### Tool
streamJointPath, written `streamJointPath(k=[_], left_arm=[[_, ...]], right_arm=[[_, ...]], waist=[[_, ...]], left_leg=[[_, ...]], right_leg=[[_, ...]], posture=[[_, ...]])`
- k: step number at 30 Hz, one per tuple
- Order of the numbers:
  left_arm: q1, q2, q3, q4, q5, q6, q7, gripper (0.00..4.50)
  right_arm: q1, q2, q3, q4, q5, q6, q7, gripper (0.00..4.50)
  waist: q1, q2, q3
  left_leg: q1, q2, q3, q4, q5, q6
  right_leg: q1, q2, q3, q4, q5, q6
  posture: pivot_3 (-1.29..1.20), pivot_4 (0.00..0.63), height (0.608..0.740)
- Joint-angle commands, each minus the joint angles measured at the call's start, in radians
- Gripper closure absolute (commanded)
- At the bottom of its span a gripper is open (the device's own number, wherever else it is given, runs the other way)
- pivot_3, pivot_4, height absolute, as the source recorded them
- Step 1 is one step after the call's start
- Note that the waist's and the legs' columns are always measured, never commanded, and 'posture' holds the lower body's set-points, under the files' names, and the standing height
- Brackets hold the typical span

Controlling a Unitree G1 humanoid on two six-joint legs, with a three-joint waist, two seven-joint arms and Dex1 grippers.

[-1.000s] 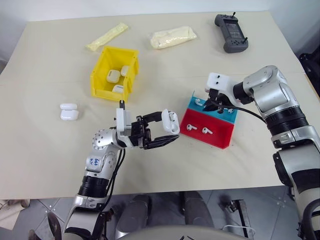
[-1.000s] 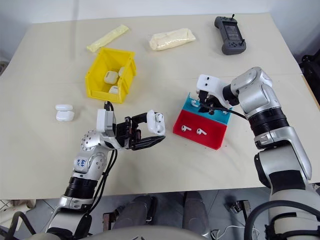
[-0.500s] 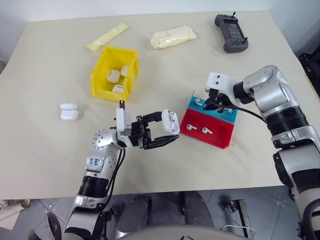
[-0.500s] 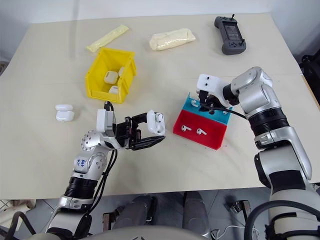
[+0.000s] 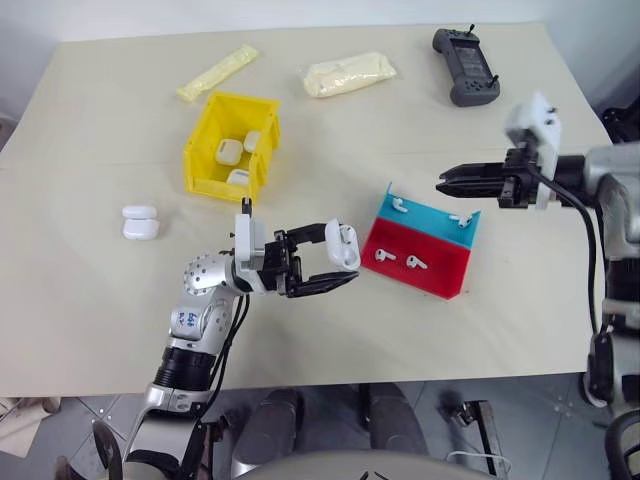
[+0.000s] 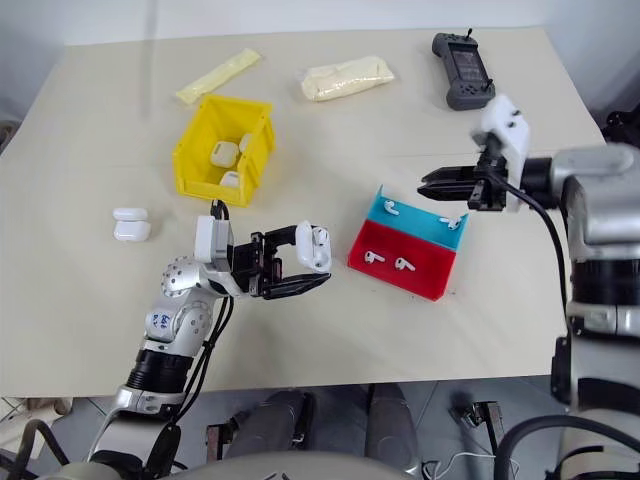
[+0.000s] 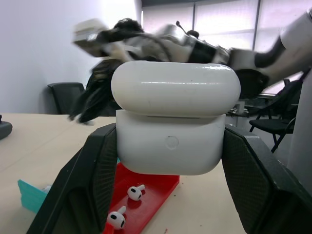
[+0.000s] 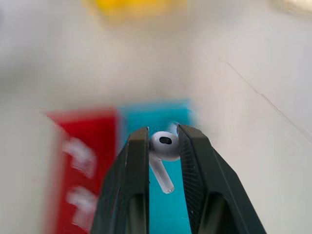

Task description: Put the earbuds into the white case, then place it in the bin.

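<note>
right wrist view shows the right gripper [image 8: 164, 146] pinching one earbud [image 8: 163, 148], now lifted off the tray [image 5: 425, 270] it was reaching into. left gripper [image 5: 335, 262], well apart, clamps the white case [image 5: 343, 244], ready for loading.

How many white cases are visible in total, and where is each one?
5: one white case in the left gripper, one open on the table, three in the yellow bin. The bin may hide more.
</note>
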Motion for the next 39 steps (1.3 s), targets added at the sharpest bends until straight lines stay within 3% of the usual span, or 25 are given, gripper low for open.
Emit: streamJointPath(k=[1,5,11,18,39], left_arm=[[-0.015,-0.012,0.005,-0.005,-0.008,-0.005,0.003,1.72],[-0.036,-0.030,-0.002,0.013,-0.007,0.006,0.010,1.72],[-0.060,-0.033,0.004,0.022,-0.009,0.026,0.013,1.72],[-0.079,-0.039,0.021,0.020,-0.023,0.057,0.038,1.72],[-0.087,-0.045,0.044,-0.029,-0.059,0.127,0.054,1.72]], right_arm=[[0.044,0.057,-0.126,-0.207,0.206,0.158,-0.103,3.84],[0.180,0.263,-0.202,-0.445,0.458,0.289,-0.299,3.84],[0.249,0.451,-0.233,-0.551,0.696,0.308,-0.554,3.84],[0.345,0.486,-0.150,-0.633,0.826,0.250,-0.668,3.84],[0.470,0.464,-0.004,-0.578,0.767,0.011,-0.696,3.84]], waist=[[-0.003,0.001,0.000],[0.000,0.000,-0.001],[0.000,0.000,-0.001],[-0.004,0.000,-0.001],[-0.004,0.000,-0.001]], left_leg=[[0.000,0.000,0.000,0.000,0.000,0.000],[0.001,0.001,-0.001,0.000,0.000,-0.001],[0.001,-0.001,-0.001,0.001,0.000,0.000],[0.001,-0.001,-0.001,0.001,0.000,0.000],[0.002,-0.001,-0.001,0.000,0.000,0.000]], right_leg=[[0.000,0.000,0.000,0.001,0.000,0.000],[0.000,0.001,-0.001,0.001,0.000,0.000],[0.000,0.000,0.000,0.003,0.000,0.000],[0.000,0.000,0.000,0.003,0.000,0.000],[0.000,0.000,0.000,0.003,0.000,0.000]], posture=[[0.00,0.150,0.740],[0.00,0.150,0.740],[0.00,0.150,0.740],[0.00,0.150,0.740],[0.00,0.150,0.740]])
